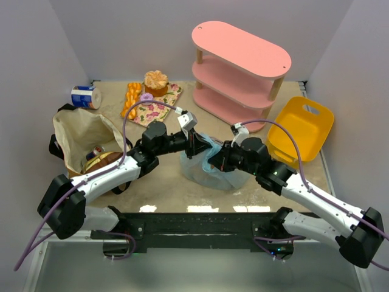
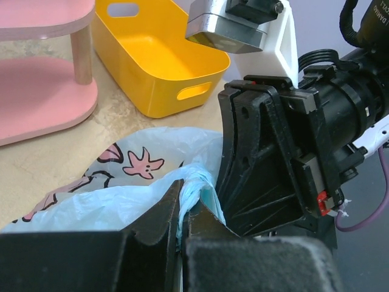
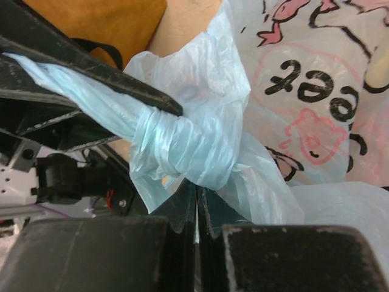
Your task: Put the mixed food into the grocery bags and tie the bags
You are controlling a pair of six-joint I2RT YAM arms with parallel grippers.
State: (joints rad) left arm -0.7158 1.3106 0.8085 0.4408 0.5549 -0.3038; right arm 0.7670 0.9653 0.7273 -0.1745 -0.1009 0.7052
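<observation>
The blue bag (image 1: 213, 169) sits in the middle of the surface (image 1: 164, 188), with the left tool (image 2: 182, 210) and right tool (image 3: 196, 191) each pinching its twisted plastic. The pink shelf (image 1: 240, 67) crowds 1 o'clock, the yellow basket (image 1: 301, 128) 3 and the canvas tote (image 1: 76, 131) 9. Bare surface shows toward 6.

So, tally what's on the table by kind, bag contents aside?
Bags: 2, blue plastic bag, tan tote
Baked goods: 3, cupcake, braided bread, purple doughnut
Cans: 1, blue-and-white can
Baskets: 1, yellow basket
Shelves: 1, pink shelf
Mats: 1, floral mat
Total: 9

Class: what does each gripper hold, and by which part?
The left gripper pinches the light-blue plastic bag's twisted handle; the right gripper pinches it beside the knot.
</observation>
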